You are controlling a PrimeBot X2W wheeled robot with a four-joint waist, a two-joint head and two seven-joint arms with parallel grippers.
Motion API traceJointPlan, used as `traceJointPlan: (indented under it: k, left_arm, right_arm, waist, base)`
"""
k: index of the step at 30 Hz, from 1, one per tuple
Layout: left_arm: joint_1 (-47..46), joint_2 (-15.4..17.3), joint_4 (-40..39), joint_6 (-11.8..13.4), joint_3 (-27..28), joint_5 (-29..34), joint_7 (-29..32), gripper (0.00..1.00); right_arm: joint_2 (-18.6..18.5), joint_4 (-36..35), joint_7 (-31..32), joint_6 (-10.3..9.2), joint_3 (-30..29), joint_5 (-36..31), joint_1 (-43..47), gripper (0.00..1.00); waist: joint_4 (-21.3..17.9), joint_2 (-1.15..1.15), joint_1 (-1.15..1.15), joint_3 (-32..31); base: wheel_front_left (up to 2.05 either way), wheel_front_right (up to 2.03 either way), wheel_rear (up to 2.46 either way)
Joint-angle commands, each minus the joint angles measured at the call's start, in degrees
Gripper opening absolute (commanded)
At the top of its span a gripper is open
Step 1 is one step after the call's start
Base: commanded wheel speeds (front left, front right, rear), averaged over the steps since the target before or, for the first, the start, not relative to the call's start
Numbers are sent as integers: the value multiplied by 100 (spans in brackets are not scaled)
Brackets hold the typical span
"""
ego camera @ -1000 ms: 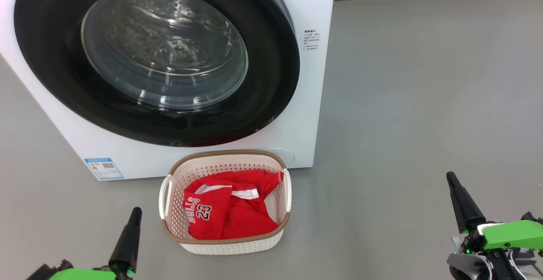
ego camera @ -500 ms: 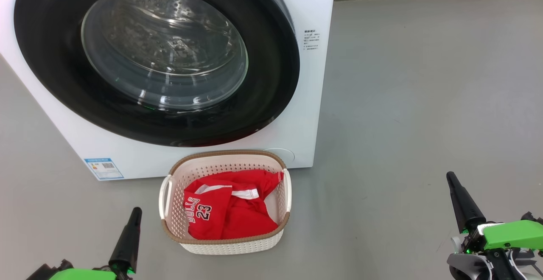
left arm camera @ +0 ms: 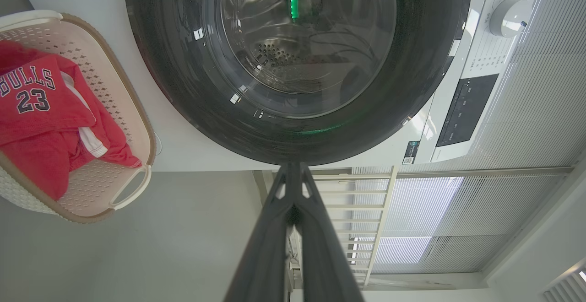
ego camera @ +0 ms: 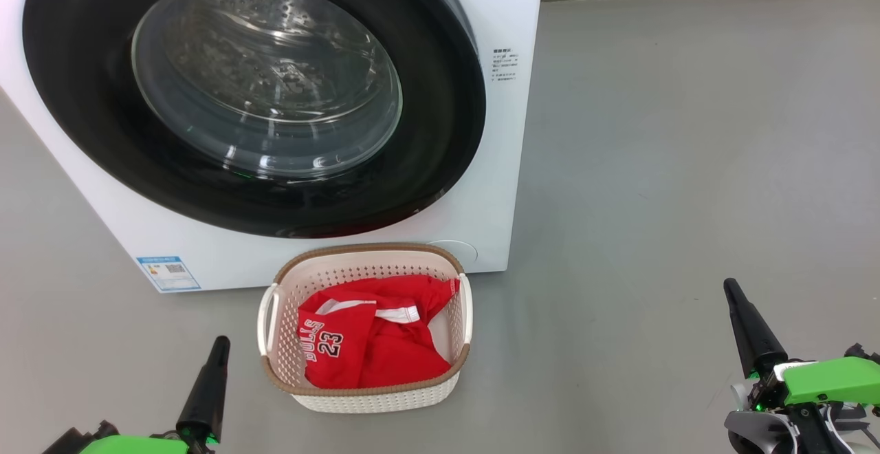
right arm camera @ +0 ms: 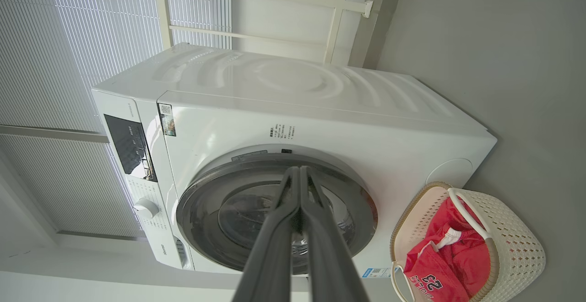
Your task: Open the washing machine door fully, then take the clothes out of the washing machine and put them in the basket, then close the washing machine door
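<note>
The left gripper (ego camera: 221,344) and the right gripper (ego camera: 729,289) are both clenched on nothing, high above the bare grey floor (ego camera: 687,165), well apart on either side of the basket (ego camera: 364,248). The basket stands on that floor just in front of the washing machine (ego camera: 512,165), with the clothes (ego camera: 385,354) heaped inside it and the washing machine door (ego camera: 440,96) closed; pale slatted blinds (right arm camera: 68,41) line the wall behind the machine. Nothing has shifted since a second ago, neither grippers nor things.
</note>
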Motion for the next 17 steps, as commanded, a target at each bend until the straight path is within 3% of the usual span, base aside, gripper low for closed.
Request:
traceJointPlan:
  k: [1, 17]
  left_arm:
    - [-226, 101, -116, -41, 197, -39, 25, 0]
    - [-226, 101, -116, -41, 197, -39, 25, 0]
  right_arm:
    - [-30, -166, 31, -3, 79, -5, -239, 0]
    - [-28, -166, 33, -3, 77, -7, -239, 0]
  waist:
    - [0, 0, 0, 0]
    - [0, 0, 0, 0]
  base:
    - [0, 0, 0]
    - [0, 0, 0]
